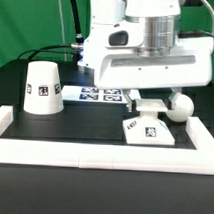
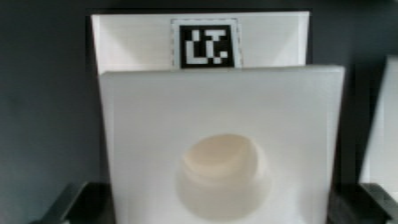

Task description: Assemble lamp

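The shade stands wide end down toward the exterior view's left edge of the black surface. It shows a black-and-white square tag on its side and sits just beside the marker board with its several tags. The base lies near the front rail, toward the exterior view's right, its own tag on its sloped front. The bulb is just behind it.

The claw hangs low over these two parts, its jaws partly closed and gripping the base. In the wrist view, dark fingertips flank a white part with a pale oval. A block-patterned tag lies beyond it.
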Robot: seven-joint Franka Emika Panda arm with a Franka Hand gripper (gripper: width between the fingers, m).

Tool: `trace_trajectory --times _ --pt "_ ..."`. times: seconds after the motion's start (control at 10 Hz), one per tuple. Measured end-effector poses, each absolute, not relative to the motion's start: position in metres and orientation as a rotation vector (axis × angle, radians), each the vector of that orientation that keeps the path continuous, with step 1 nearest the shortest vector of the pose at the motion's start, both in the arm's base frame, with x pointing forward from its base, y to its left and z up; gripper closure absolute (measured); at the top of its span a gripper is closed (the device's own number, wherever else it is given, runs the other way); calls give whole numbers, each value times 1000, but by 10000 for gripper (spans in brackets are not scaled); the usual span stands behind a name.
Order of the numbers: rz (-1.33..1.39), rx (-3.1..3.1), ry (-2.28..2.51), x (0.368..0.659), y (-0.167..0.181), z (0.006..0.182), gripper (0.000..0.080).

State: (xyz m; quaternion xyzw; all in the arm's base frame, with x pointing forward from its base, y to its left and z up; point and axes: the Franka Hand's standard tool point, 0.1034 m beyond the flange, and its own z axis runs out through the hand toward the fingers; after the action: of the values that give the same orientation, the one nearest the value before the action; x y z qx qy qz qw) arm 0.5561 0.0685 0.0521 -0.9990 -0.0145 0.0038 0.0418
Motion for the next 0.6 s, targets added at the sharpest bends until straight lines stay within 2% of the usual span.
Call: trace_trajectory --times 0.3,0.6 --pt "-58 -3048 -62 594 82 52 262" --pt "-94 -3042 -40 613 96 53 262"
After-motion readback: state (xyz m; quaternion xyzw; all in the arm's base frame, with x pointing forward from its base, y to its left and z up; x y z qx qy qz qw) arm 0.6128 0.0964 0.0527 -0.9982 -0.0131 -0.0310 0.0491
